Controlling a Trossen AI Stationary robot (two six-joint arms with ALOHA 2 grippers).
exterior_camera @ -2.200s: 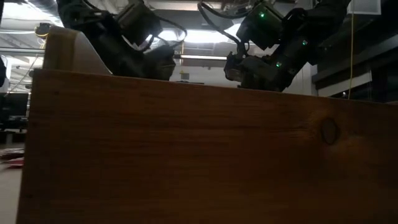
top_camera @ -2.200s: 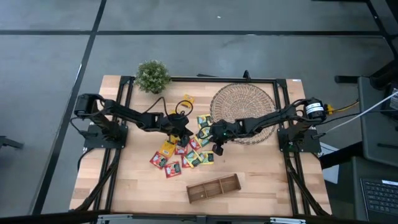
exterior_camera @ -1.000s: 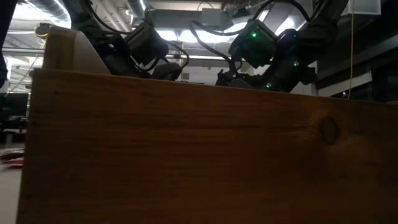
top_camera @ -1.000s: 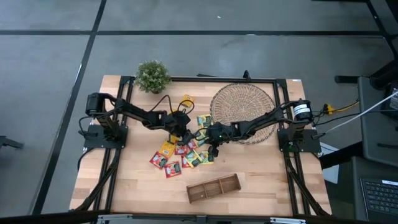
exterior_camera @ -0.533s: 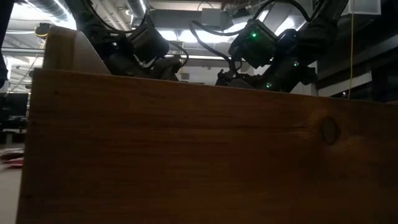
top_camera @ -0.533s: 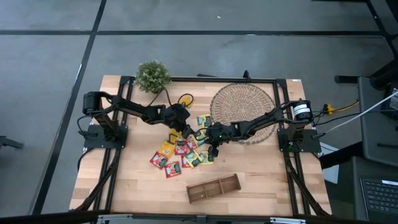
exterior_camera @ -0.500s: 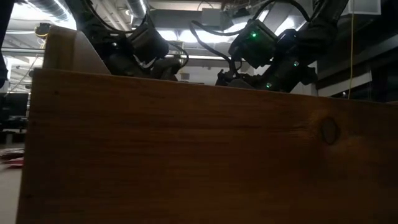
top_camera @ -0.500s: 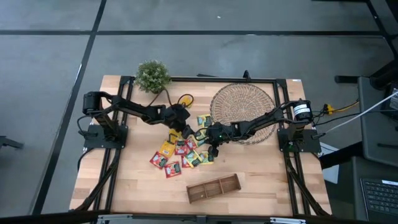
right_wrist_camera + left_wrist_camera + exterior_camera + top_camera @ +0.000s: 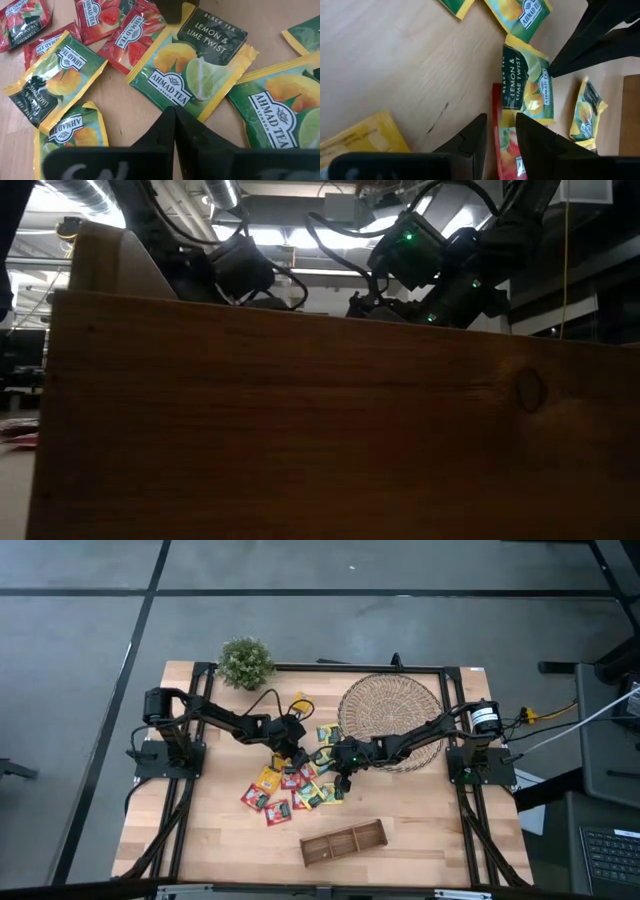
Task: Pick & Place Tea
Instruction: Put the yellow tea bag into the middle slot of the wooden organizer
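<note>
Several tea sachets (image 9: 295, 785) in yellow, red and green wrappers lie flat in a loose pile on the wooden table. My left gripper (image 9: 289, 753) hangs low over the pile's far side, open. In its wrist view its fingers (image 9: 500, 122) stand on either side of a red sachet (image 9: 506, 150); whether they touch it, I cannot tell. My right gripper (image 9: 345, 778) is shut, with its tips (image 9: 174, 111) on a green Lemon & Lime sachet (image 9: 195, 65). My right gripper's shut fingertips meet the green sachet at its plain green edge (image 9: 167, 102), slanting down from above. The sachet lies flat on the table among the others. Whether the edge is pinched between the fingers or only touched, I cannot tell.
A round woven mat (image 9: 390, 710) lies at the far right under the right arm. A long wooden compartment tray (image 9: 343, 842) sits near the front edge, and its wall (image 9: 300, 430) fills the low view. A small potted plant (image 9: 246, 662) stands at the far left corner.
My left gripper has shifted a little over the far side of the pile and has come down closer to the table. The sachets lie as before.
</note>
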